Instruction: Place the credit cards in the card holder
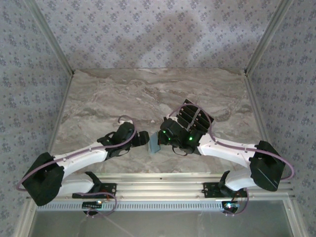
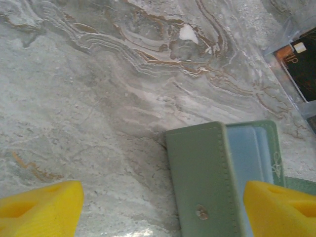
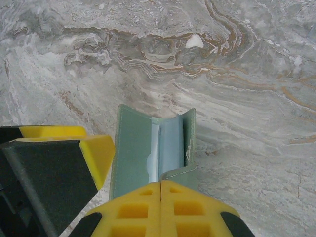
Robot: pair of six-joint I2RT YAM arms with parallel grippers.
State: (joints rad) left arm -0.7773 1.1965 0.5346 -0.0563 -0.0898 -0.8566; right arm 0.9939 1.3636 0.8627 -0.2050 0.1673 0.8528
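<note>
The sage-green card holder (image 3: 134, 155) is held open above the marble table (image 3: 237, 113), its pale blue lining facing up. My right gripper (image 3: 161, 190) is shut on the holder's near flap by the snap tab. My left gripper (image 2: 160, 210) is open, its yellow fingertips (image 2: 42, 207) wide apart, with the holder's snap-side panel (image 2: 202, 177) lying between them, close to the right fingertip. From above, both grippers meet over the holder (image 1: 154, 147): left gripper (image 1: 144, 138), right gripper (image 1: 162, 137). Black credit cards (image 2: 302, 69) sit in a clear-sided rack (image 1: 195, 118) just behind the right gripper.
One yellow fingertip of the left gripper (image 3: 96, 150) sits right beside the holder's left edge in the right wrist view. Bare marble table (image 1: 123, 94) stretches to the back and left. Patterned walls enclose the table on three sides.
</note>
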